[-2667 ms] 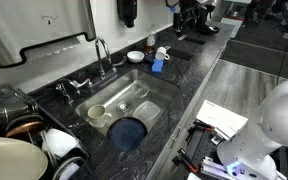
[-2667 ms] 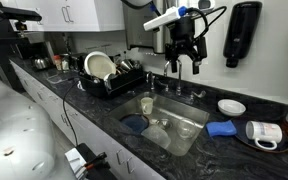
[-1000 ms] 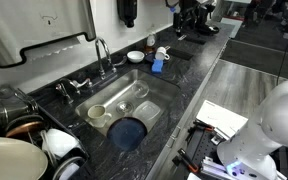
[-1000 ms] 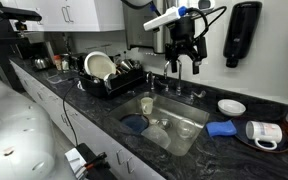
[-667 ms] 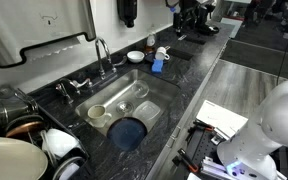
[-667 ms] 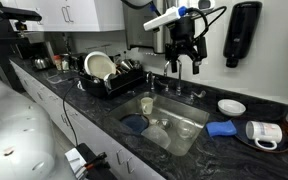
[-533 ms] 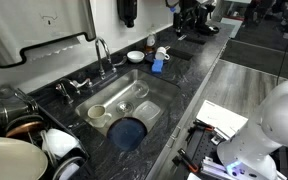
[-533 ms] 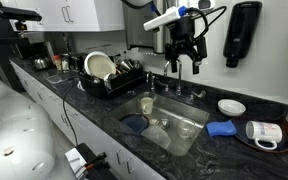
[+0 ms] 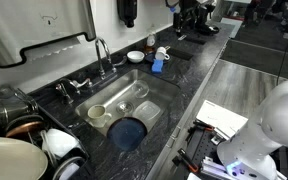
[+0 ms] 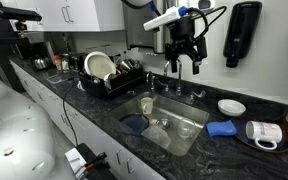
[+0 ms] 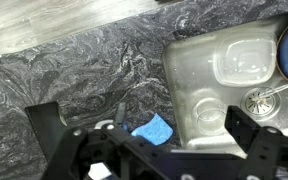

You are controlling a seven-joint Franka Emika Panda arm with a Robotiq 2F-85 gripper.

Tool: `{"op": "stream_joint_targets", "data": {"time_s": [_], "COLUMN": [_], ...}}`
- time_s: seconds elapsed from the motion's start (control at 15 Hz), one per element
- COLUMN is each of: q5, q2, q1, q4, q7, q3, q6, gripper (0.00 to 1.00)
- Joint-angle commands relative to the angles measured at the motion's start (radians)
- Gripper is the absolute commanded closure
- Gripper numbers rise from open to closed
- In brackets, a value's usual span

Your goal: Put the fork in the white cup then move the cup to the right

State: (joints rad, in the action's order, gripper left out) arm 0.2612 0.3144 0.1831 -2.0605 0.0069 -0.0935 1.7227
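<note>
White cup point(image 9: 96, 112) stands in the sink point(image 9: 134, 90) beside the blue dish point(image 9: 129, 131), in an exterior view. In an exterior view the tool point(image 10: 181, 68) hangs released and empty above the counter's point(image 10: 229, 155) back edge. Wrist view: the fork point(image 11: 281, 92) probably lies by the drain point(image 11: 254, 100). It is not yet picked up, so the next move is to descend and grasp it.
</note>
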Motion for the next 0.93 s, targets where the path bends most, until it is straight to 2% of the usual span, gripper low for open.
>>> {"op": "stream_joint_targets", "data": {"time_s": [0.0,0.53,0.73,0.87], "q5": [0.004,-0.004,-0.076,-0.147], "q2": [-0.001,-0.031,-0.032,-0.012], "q1": [-0.015,-0.033,-0.07,-0.107], "q4": [0.002,-0.009,-0.04,-0.073], "q7": [0.003,0.032,0.022,-0.031], "q3": [-0.013,0.005,0.008,0.013], "q6": [-0.003,-0.012,0.001,0.012], "gripper": [0.0,0.0,0.0,0.0]}}
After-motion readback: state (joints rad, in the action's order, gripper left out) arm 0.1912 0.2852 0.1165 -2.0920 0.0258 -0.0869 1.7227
